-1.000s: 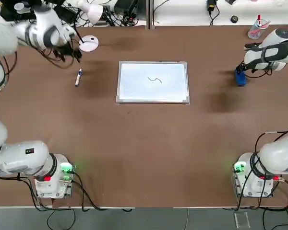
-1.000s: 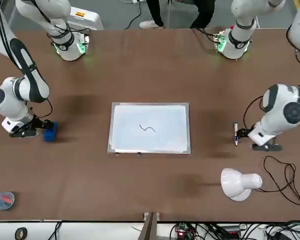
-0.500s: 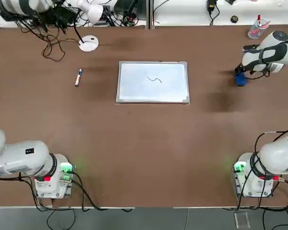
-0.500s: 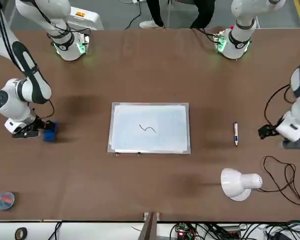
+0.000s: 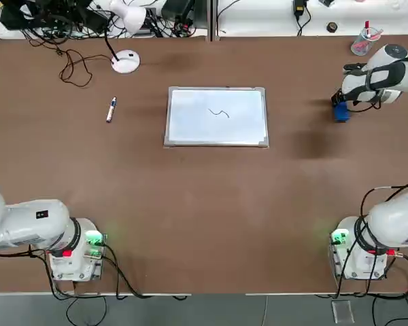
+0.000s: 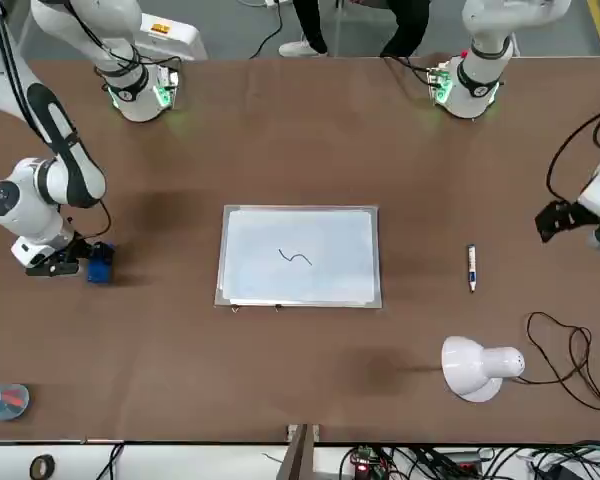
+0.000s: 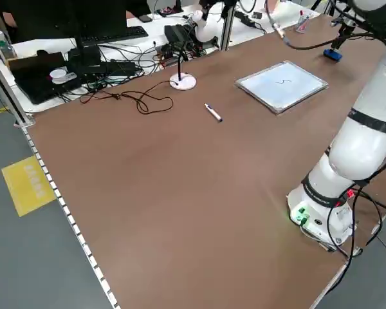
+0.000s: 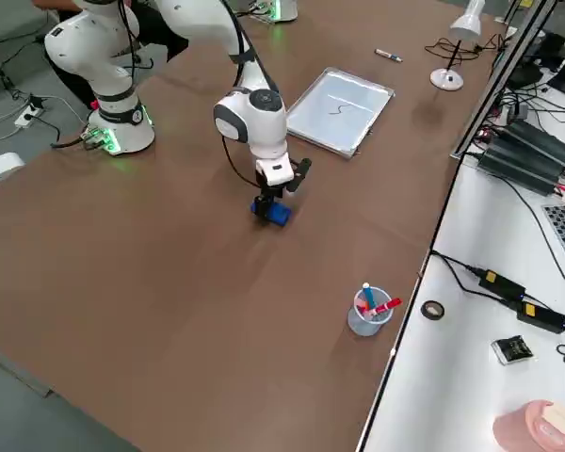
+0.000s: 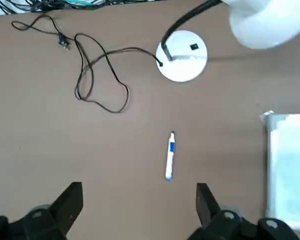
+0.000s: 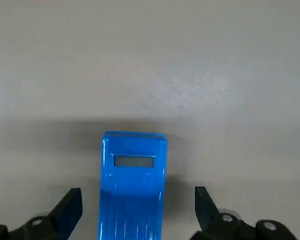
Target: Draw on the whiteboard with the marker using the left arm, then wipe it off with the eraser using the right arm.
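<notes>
Two tools stood with fingers apart, neither gripping anything. The right tool hung low over the counter, pointing down, its forearm bent steeply; the eraser sat between its fingers, untouched by either. The left tool was raised high above the counter, looking straight down; the marker lay flat far below, ahead of its fingers. The whiteboard, bearing a small squiggle, lay between the tools, well apart from both.

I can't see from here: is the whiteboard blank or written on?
Written on. The whiteboard carries one small dark squiggle near its middle; the rest is clean.
</notes>
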You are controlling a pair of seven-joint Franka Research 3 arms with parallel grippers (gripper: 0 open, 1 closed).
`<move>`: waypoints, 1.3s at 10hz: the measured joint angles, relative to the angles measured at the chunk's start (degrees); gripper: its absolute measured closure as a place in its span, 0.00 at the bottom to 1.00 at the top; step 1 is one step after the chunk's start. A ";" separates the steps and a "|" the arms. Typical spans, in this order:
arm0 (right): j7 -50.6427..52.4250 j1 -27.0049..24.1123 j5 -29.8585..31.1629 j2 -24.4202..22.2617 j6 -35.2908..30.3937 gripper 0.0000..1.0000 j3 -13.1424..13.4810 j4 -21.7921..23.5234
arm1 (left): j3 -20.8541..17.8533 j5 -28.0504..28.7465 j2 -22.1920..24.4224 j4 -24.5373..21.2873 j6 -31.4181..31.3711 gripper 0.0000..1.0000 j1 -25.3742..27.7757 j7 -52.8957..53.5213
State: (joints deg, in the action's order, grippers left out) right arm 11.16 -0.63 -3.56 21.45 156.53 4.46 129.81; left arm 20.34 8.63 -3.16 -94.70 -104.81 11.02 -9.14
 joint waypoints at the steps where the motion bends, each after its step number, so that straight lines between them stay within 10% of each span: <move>1: -0.01 -0.02 -0.01 0.08 0.33 0.01 0.05 0.01 | -0.03 -0.57 0.90 0.02 0.70 0.00 0.02 0.00; 7: -0.05 0.01 -0.02 2.18 3.68 0.02 0.05 0.08 | -0.62 -1.14 1.61 3.09 4.82 0.00 0.24 2.17; 11: -0.30 0.13 -0.03 2.48 3.89 0.41 -0.02 0.07 | -0.84 -3.19 1.62 6.50 8.79 0.00 1.54 4.70; 13: -0.82 0.16 -0.04 2.48 3.80 0.44 -0.06 0.06 | -0.96 -3.69 1.58 6.56 9.65 0.00 1.84 4.96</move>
State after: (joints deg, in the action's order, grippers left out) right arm 10.35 -0.46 -3.60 23.93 160.33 4.40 129.87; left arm 19.38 4.94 -1.58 -88.14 -95.16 12.86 -4.18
